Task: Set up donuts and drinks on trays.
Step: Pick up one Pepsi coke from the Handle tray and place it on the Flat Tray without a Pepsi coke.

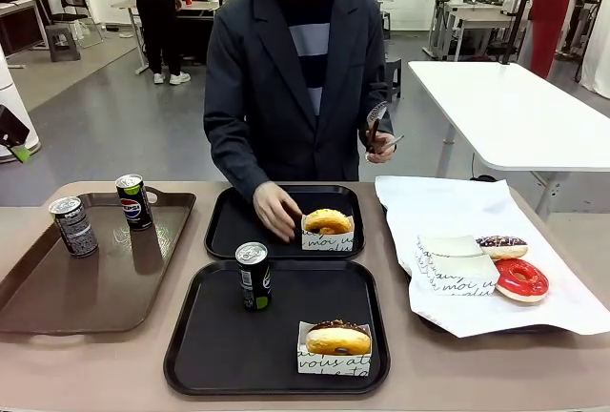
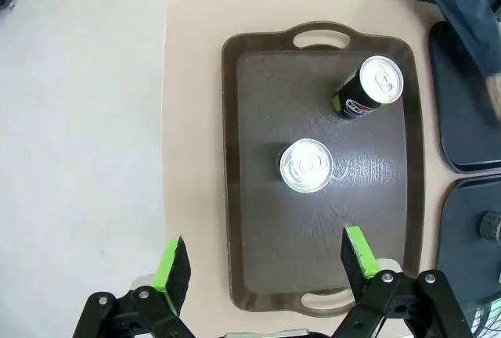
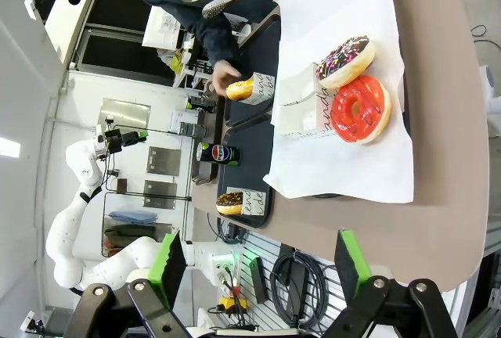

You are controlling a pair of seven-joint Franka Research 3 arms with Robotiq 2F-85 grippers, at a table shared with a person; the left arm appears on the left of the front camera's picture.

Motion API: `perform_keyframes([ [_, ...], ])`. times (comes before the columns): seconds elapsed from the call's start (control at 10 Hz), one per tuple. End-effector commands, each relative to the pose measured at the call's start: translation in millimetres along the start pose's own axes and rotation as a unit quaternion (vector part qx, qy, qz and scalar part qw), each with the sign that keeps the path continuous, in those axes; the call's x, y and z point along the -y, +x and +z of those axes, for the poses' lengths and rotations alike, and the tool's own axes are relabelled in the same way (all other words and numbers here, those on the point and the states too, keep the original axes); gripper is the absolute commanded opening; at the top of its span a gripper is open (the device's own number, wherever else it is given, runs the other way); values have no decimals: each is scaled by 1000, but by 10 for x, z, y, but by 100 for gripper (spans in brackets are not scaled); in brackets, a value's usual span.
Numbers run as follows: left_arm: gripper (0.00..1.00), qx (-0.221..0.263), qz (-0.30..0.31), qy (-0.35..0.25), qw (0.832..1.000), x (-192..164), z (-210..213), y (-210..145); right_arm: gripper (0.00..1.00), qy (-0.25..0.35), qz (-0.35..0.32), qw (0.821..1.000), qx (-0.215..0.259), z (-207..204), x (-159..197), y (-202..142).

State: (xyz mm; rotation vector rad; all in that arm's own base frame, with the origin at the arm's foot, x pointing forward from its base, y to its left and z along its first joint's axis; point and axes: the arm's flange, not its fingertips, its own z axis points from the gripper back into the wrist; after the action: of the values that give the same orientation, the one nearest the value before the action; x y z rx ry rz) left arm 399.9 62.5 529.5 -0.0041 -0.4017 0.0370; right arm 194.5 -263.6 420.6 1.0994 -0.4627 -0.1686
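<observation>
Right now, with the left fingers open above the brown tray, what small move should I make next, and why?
Probably lower the open left fingers around the middle can on the brown tray, which sits just ahead of them. The far black tray has a donut but no drink; the near tray already has both. Mind the person's hand there.

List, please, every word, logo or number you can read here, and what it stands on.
"vous at": near-tray sleeve, cut off.
"moi": far-tray sleeve; rest unclear.
"moi": sleeve on the paper; rest unclear.
Pepsi logo, letters unreadable: back can on the brown tray.
Front can there and green-marked can: print too small.
</observation>
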Motion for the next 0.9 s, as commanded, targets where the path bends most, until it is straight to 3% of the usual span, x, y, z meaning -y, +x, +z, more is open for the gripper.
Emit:
perform_keyframes([
  [0.0,100,-36,24,11,999,26,-234,187,100,13,10,1000,9,3,7,31],
  [0.1,100,-64,45,-5,997,61,-415,282,100,13,10,1000,9,3,7,31],
  [0.4,100,-90,56,12,994,190,-825,432,100,13,10,1000,9,3,7,31],
  [0.8,100,-101,40,31,994,418,-1233,402,100,13,10,1000,9,3,7,31],
])
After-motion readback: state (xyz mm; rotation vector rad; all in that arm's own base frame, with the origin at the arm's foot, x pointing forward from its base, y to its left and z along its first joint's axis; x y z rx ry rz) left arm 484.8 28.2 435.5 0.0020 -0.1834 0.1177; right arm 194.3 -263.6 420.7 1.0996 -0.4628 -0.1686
